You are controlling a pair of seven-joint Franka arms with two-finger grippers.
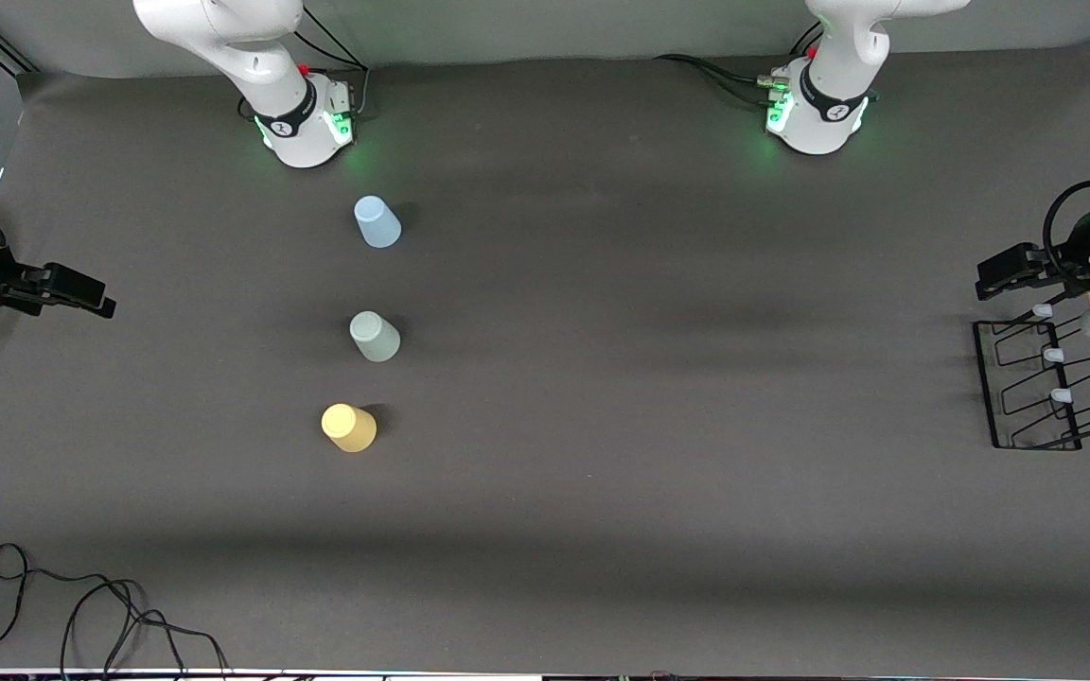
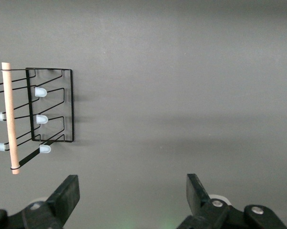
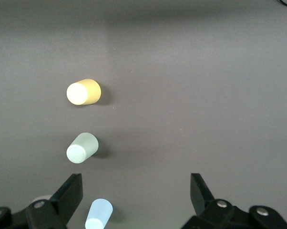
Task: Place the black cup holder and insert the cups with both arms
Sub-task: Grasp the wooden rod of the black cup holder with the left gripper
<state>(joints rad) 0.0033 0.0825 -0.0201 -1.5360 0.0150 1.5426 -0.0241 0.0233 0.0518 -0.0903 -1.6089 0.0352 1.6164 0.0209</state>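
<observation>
I am keeping my left gripper (image 2: 129, 200) spread wide and empty, hanging over the left arm's end of the grey tabletop (image 1: 659, 378), just beside the black wire cup holder with its light wooden rod handle and pale-tipped pegs (image 1: 1042, 388); in the left wrist view the rack (image 2: 43, 114) is lying off to one side of the fingers, not between them. The step in hand, as I judge it, is fetching that rack, so I am planning to shift the gripper until the wooden rod (image 2: 10, 119) runs squarely across the gap, then descend and close on the rod's middle, so the rack hangs level and the wires are not snagged. My right gripper (image 3: 136, 202) is likewise wide apart and holding nothing, waiting at the right arm's edge of the tabletop. The three upturned plastic cups are standing in a row toward the right arm's end, well apart from the rack: the light blue cup (image 1: 377, 222) closest to the arms' bases, the pale grey-green cup (image 1: 375, 337) in the middle, the yellow cup (image 1: 349, 427) nearest the front edge.
</observation>
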